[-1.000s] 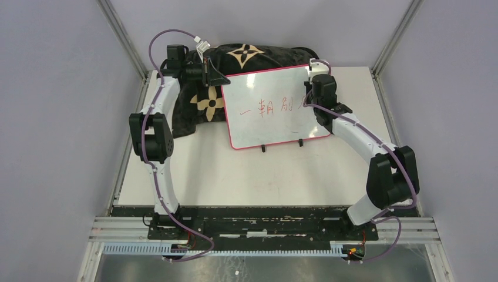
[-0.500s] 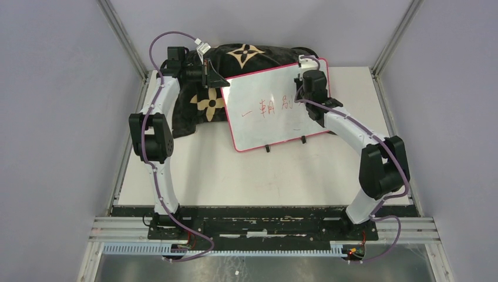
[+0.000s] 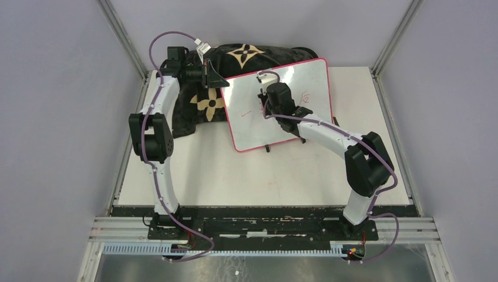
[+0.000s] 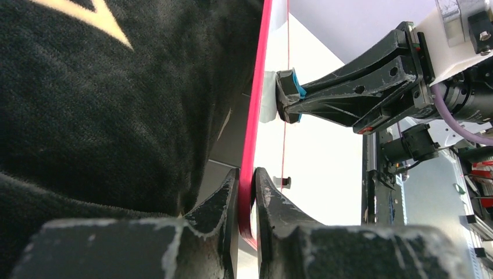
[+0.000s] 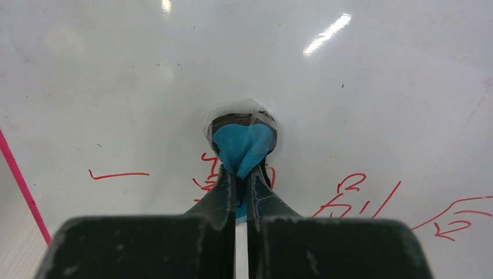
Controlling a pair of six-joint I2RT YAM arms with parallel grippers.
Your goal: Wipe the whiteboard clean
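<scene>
The whiteboard stands at the far side of the table, about 12 o'clock from the arms. It leans back on the black cushion w/ tan flowers. The left gripper pinches the pink frame at the board's 9 o'clock edge, one finger in front & one behind, so the board can't slide. The right gripper is squeezed on a small blue wiper, and the wiper's white pad touches the board near the middle. What the wiper is made of is hard to tell, prob. something soft.

Step in hand: rubbing off the red writing. A good bit is left. In the right wrist view a red dash sits at 8 o'clock from the wiper. Some bits hide under the fingers at 6 o'clock, & more strokes run off toward 4 o'clock.

To do it well, the right arm should press the pad flat, not on its corner. It should push just hard enough to clean w/o tipping the board back. Long side-to-side strokes look best: out to 9 o'clock to catch the dash, then a sweep to 3 o'clock over the rest. Each pass should overlap the last one so no thin red lines are missed. The left gripper needs a tight hold all through, b/c a push could turn the board or bump its little black feet off their spot. The right gripper needs a firm squeeze too, or the wiper may slip out.
</scene>
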